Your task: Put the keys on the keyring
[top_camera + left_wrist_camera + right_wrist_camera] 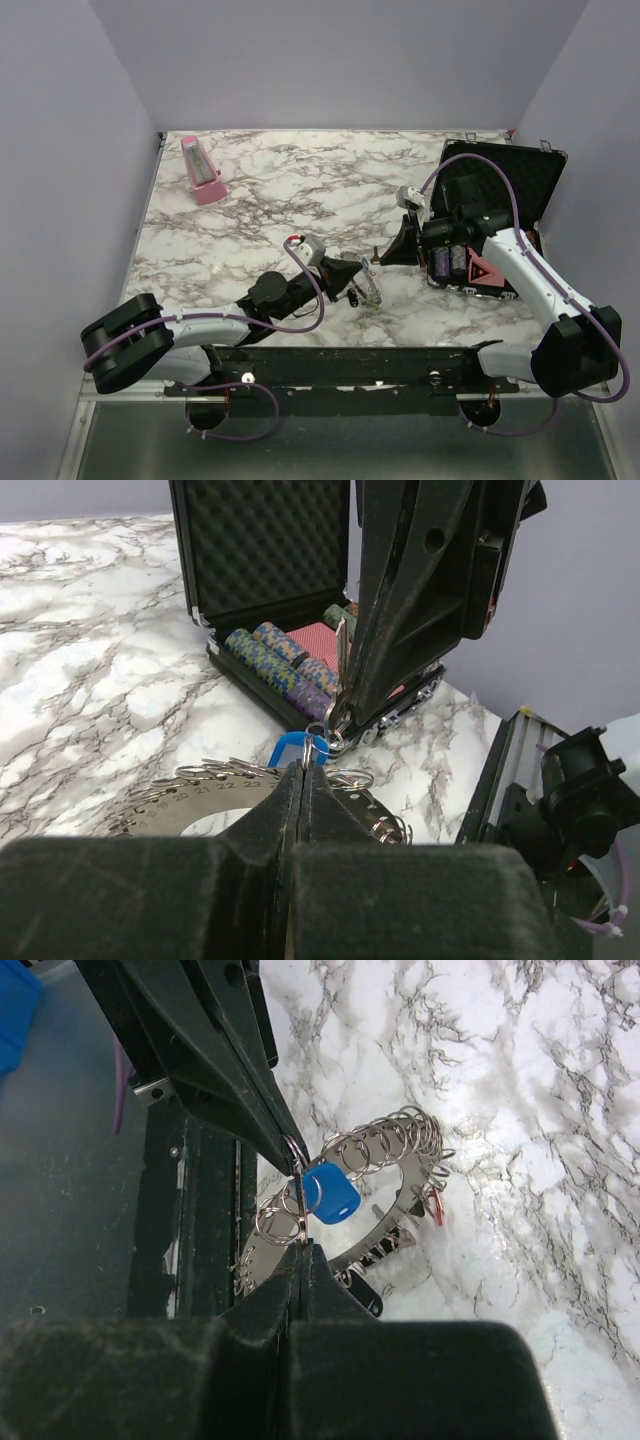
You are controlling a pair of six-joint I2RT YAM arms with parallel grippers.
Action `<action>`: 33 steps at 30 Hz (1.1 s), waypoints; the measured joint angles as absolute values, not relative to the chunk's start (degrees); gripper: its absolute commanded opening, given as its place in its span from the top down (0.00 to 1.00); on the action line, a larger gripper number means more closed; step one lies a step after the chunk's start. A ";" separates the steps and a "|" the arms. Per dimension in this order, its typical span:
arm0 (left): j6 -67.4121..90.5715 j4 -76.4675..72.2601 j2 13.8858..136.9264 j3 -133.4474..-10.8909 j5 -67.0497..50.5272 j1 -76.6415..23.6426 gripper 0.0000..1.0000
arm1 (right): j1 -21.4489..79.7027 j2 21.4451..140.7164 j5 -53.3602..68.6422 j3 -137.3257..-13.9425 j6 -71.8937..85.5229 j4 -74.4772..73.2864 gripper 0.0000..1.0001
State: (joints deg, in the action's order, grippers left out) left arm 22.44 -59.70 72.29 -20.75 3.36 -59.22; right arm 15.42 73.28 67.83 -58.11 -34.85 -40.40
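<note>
The keyring (372, 291), a flat grey toothed ring hung with small wire rings, hangs above the marble near the front edge. It also shows in the left wrist view (170, 805) and the right wrist view (391, 1226). My left gripper (303, 767) is shut on one small wire ring just above it. My right gripper (303, 1248) is shut on a plain metal key (330, 1192), tip to tip with the left gripper (290, 1150). A blue key head (293, 750) hangs between the two. A red key (436, 1207) and a black key (365, 1298) hang at the keyring's rim.
An open black foam-lined case (505, 185) with stacked chips (280, 660) stands at the right, just behind the right gripper. A pink object (203, 172) stands at the back left. The black rail (350, 365) at the table's front edge runs just below the keyring.
</note>
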 measured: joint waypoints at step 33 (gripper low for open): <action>26.11 -64.18 72.93 -20.43 -2.96 -57.65 1.00 | 15.42 73.30 68.45 -57.01 -33.52 -39.83 0.98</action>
State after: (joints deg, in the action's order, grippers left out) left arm 26.11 -64.18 72.93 -20.43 -2.96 -57.65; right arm 15.42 73.30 68.45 -57.01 -33.52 -39.83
